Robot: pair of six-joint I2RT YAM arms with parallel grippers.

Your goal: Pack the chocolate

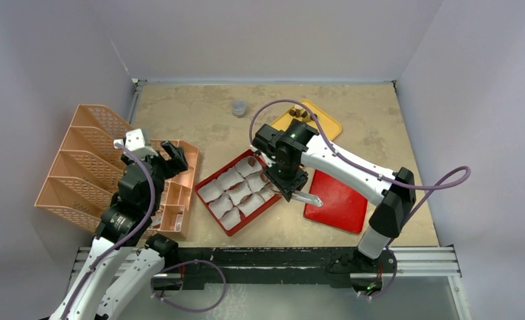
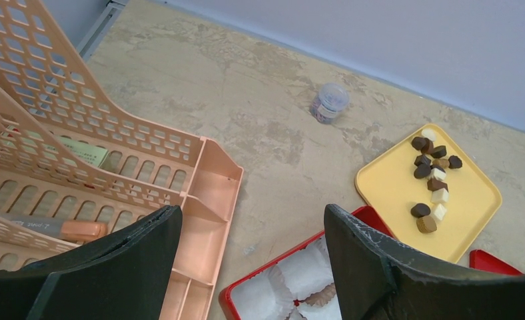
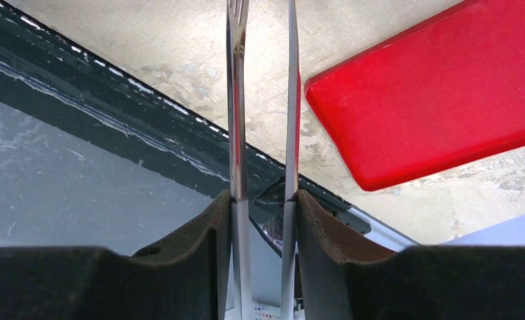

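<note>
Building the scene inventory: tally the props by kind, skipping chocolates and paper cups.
Red box: 1
Red lid: 1
Yellow tray: 1
Jar: 1
Peach rack: 1
Tongs: 1
Total: 6

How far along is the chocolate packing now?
Done: a few chocolates lie in the paper cups of the red box. In hand: the right gripper holds metal tongs. To do: about a dozen chocolates wait on the yellow tray, several cups look empty, the red lid is off.
</note>
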